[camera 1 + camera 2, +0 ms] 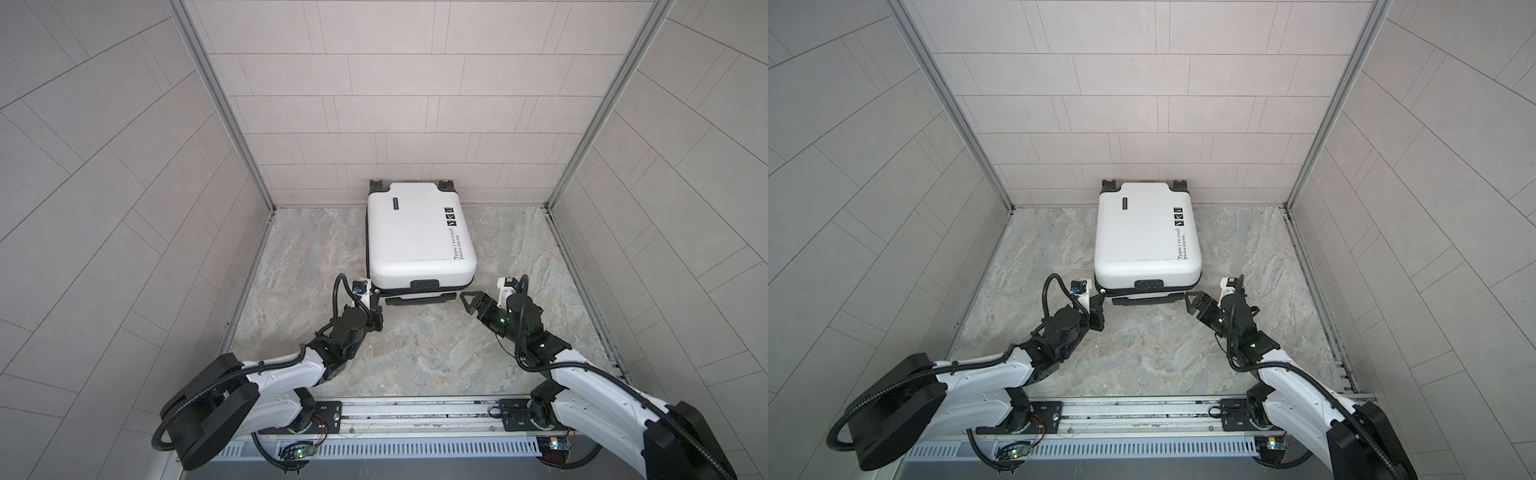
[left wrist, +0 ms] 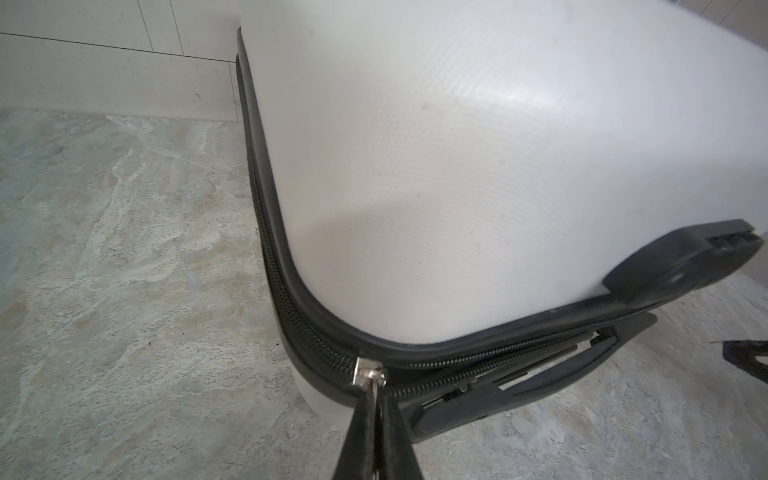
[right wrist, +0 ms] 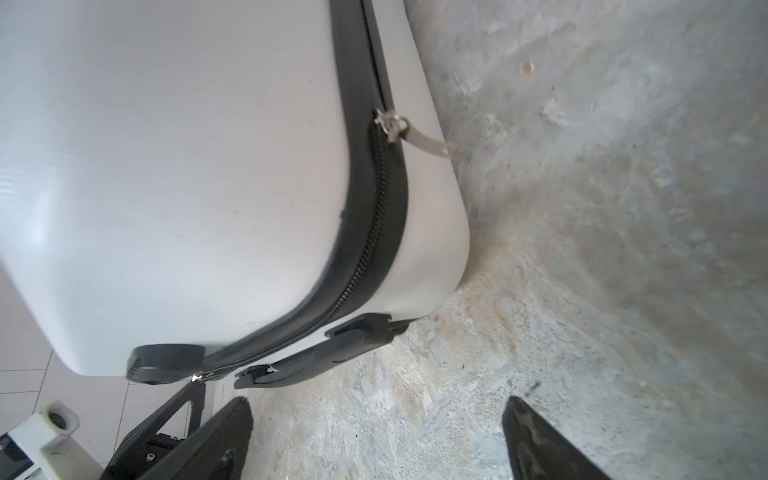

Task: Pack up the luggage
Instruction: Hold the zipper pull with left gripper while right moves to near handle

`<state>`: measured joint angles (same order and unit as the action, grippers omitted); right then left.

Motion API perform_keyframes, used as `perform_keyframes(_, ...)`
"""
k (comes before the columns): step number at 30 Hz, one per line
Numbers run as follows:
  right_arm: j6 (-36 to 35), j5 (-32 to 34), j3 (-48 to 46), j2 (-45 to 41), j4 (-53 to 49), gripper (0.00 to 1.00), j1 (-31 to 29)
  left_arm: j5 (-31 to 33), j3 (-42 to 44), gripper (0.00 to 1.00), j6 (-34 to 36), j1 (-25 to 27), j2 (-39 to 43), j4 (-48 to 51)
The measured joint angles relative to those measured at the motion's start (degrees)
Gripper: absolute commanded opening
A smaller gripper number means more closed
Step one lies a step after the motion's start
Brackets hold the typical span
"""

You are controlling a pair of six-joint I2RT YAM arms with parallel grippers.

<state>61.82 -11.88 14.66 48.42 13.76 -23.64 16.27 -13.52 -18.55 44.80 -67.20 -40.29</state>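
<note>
The suitcase [image 1: 419, 232] lies flat on the desk [image 1: 415, 353], its wheels against the back wall [image 1: 374, 104] and its handle [image 1: 415, 300] toward me. My left jaws are pressed together on the thin metal tab of the zipper slider [image 2: 369, 371], at the near left corner of the case. My right jaws stand spread and empty just off the near right corner, touching nothing. Past the slider, toward the handle, the two rows of teeth look parted, so I judge that the zipping is not finished. The tab is small and slick, and I fear a pull that strays from the line of the zipper band [image 2: 266, 232] would tear it out of my pinch. Nothing braces the case either, so a hard tug could drag the whole shell across the smooth desk instead of moving the slider. A second slider [image 3: 390, 122] sits on the right side with its tab hanging loose — if my right jaws close carelessly, they may knock it or catch the handle.
</note>
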Motion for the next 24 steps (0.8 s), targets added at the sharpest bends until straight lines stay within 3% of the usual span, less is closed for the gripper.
perform_keyframes(3, 1.1, 1.9, -1.4, -2.4, -0.3, 0.88, -0.7, -2.0, -0.3, 0.0, 0.0, 0.1, -1.2, -1.0)
perform_keyframes(9, 6.3, 5.3, -8.6, -2.3, 4.0, 0.88, -3.5, -3.3, -0.3, 0.0, -0.1, 0.1, -2.6, -3.1)
perform_keyframes(13, 7.2, 8.6, -8.4, -0.2, 6.9, 0.78, -7.2, -3.4, -0.3, 0.0, -0.1, 0.1, -2.7, -3.3)
perform_keyframes(17, 8.8, 11.4, -7.1, 4.8, 12.9, 0.65, -9.0, -3.7, -0.3, 0.0, -0.6, 0.4, -3.5, -4.2)
perform_keyframes(24, 11.5, 12.8, -5.6, 17.6, 23.2, 0.66, -10.3, -4.5, -0.3, 0.0, -1.1, 1.2, -4.8, -6.0)
